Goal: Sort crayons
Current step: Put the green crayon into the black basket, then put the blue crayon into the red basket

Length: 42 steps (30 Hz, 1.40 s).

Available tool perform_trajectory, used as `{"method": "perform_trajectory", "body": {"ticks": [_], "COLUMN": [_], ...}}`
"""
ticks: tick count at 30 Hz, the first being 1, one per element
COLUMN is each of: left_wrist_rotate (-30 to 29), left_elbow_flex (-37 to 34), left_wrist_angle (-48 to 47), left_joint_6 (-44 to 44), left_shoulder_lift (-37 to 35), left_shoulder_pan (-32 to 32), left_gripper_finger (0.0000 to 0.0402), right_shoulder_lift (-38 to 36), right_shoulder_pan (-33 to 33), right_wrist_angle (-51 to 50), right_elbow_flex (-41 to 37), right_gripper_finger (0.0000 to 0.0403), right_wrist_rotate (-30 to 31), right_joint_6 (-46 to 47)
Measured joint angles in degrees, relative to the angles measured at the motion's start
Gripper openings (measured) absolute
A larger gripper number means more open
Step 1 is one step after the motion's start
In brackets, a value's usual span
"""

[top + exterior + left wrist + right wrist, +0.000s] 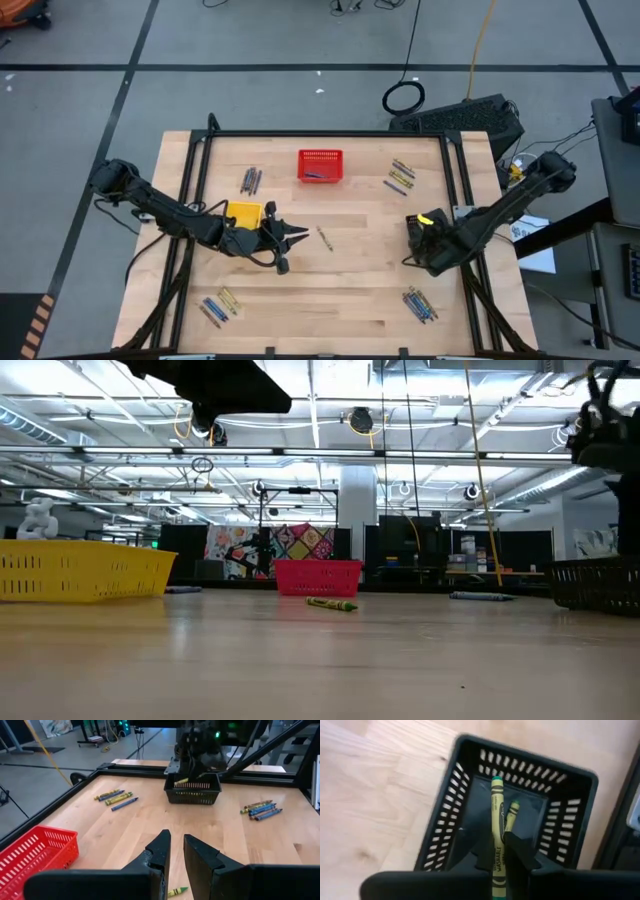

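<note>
My right gripper hangs over the black mesh basket at the table's right side and is shut on a yellow-green crayon. A second crayon shows inside the basket. My left gripper hovers narrowly open beside the yellow basket, with nothing between its fingers. One loose crayon lies flat on the table just past it. Several small heaps of crayons lie on the wood. The red basket stands at the far middle. My right gripper pinches the yellow-green crayon's lower half between its two fingers. The fingers come from above, pointing steeply down, and the crayon runs along them. Its green tip points down into the black basket; whether it touches the floor I cannot tell.
A black metal frame runs round the table's edges. In the low view the yellow basket, the red basket and the black basket stand in a row, with bare wood in front of them.
</note>
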Motion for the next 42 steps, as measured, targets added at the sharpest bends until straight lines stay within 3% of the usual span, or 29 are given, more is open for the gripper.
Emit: {"method": "perform_trajectory", "body": {"ticks": [13,19,26,31,35,38,42], "left_wrist_rotate": [0.00,0.00,0.01,0.00,0.00,-1.26,-9.30], "left_elbow_flex": [0.00,0.00,-0.02,-0.02,2.24,7.50,17.54], "left_wrist_angle": [-0.04,0.30,1.38,1.47,-0.55,-6.08,-25.58], "left_joint_6": [-0.02,-0.05,-0.02,2.19,11.27,15.66,12.08], "left_shoulder_lift": [0.00,0.00,0.00,0.00,-0.66,-1.61,-1.42], "left_shoulder_pan": [0.00,0.00,-0.06,-1.37,-5.39,-8.49,-12.06], "left_gripper_finger": [0.0058,0.0058,0.0058,0.0058,0.0058,0.0058,0.0058], "right_shoulder_lift": [3.35,2.86,4.06,9.29,16.35,22.04,29.01], "right_shoulder_pan": [-3.18,-3.14,-3.11,-2.55,-2.59,-3.63,-6.04], "right_wrist_angle": [2.07,5.38,36.18,57.98,70.85,77.90,88.86], "right_elbow_flex": [0.39,4.84,5.70,5.75,5.77,5.79,5.72], "right_gripper_finger": [0.0127,0.0145,0.0142,0.0142,0.0142,0.0142,0.0141], "right_wrist_rotate": [-1.22,2.02,13.23,13.95,13.86,13.82,13.91], "right_joint_6": [-9.47,-16.97,-46.05,-70.42,-84.41,-89.53,-90.39]}}
